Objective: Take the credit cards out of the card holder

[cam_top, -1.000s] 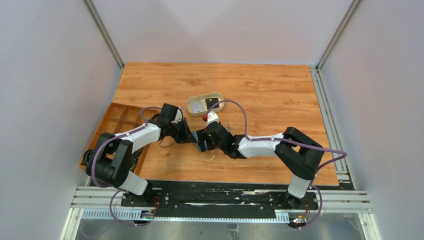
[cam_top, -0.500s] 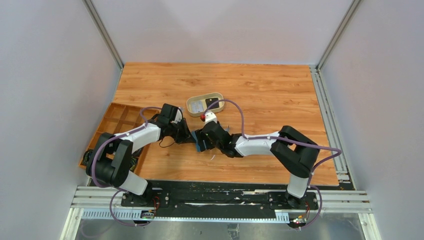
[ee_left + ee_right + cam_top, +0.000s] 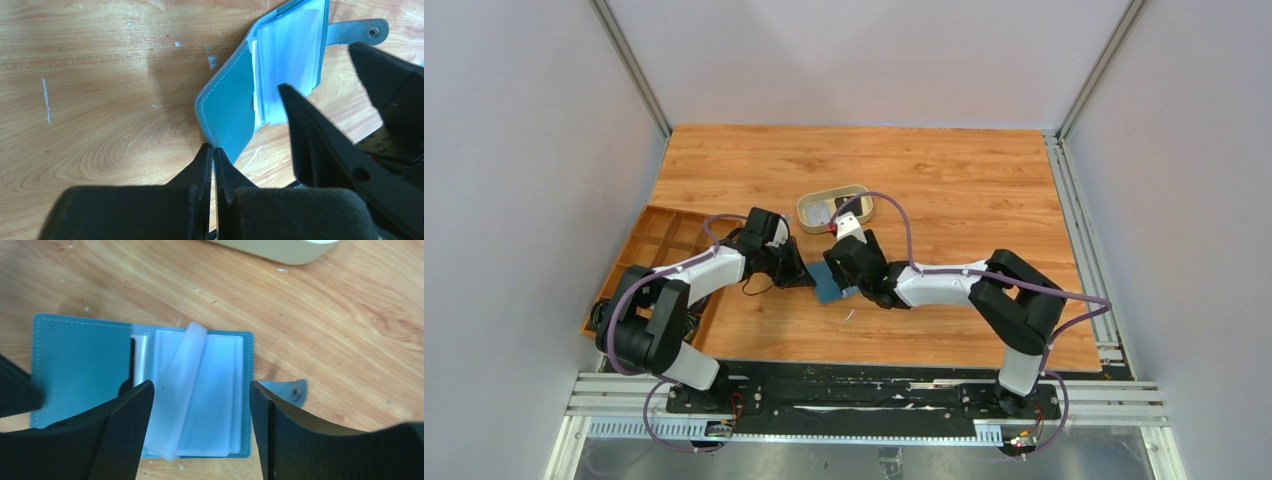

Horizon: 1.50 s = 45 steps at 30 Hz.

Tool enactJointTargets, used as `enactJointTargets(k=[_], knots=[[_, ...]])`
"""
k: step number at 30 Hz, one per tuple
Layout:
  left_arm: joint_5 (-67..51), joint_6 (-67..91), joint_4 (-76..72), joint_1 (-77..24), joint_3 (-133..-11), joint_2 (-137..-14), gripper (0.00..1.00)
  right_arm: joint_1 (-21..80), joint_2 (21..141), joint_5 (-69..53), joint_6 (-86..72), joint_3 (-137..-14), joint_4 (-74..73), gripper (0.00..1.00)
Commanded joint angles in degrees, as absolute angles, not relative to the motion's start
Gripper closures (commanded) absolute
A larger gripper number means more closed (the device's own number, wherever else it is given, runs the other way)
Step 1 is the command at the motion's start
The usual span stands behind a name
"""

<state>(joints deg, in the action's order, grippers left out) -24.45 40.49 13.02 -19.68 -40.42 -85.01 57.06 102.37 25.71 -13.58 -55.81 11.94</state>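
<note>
While the card holder (image 3: 829,285) is lying opened out on the bench (image 3: 964,180), about midway between the two arms and just on the near side of the beige oval tray (image 3: 834,208), the job is looking nearly done, by my reading. Its teal cover is folding out to the left and the pale pockets are showing. The credit cards (image 3: 215,390) are seemingly out of them and in the oval tray, and none is lying loose on the wood beside the case. One pale translucent leaf (image 3: 182,390) is standing up and curling across the pockets. I am failing to tell whether it is a card partly out or only a plastic sleeve.

The right tool (image 3: 200,387) is hanging over those pockets with its jaws spread wide, one on each side of the leaf, gripping nothing. The left tool (image 3: 213,150) is squeezed fully closed, its tips meeting right at the cover's outer edge. Whether that edge is being pinched or merely touched is not showing. What is remaining, as I judge it, is at most a last check of the sleeves.

The tray is showing only small from overhead, so the number of cards is escaping me. From overhead the right arm is covering much of the case. The oval tray is holding a pale patch and something dark, both seemingly cards.
</note>
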Motion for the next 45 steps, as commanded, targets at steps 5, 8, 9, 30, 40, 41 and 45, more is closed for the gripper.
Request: enactJointTargets(k=[5,8,9,30,40,41,45], knots=[[-25.74,39.39,13.54,-19.78,-40.82,-84.96,1.00,53.46,97.26,34.00,-7.69,-57.32,8.60,0.26],[-25.97,39.33,13.53,-19.78,-40.81,-85.14,1.00,51.94,95.80,35.45,-6.19,-57.45,7.37,0.26],[-26.05,39.23,13.47,-19.78,-40.74,-85.21,1.00,51.46,95.25,36.33,-5.82,-57.66,6.71,0.26],[-19.34,34.49,15.01,-19.78,-40.15,-89.00,1.00,42.23,103.41,-39.51,-23.84,-62.33,14.73,0.27],[-16.19,33.60,15.66,-19.78,-39.36,-90.77,1.00,41.70,107.02,-37.44,-30.98,-56.82,19.48,0.33],[-15.89,33.50,15.96,-19.78,-39.46,-90.92,1.00,41.62,107.19,-37.02,-31.09,-56.63,19.51,0.33],[-15.38,33.25,16.36,-19.78,-39.69,-91.22,1.00,41.60,107.85,-35.82,-31.15,-56.42,19.45,0.34]])
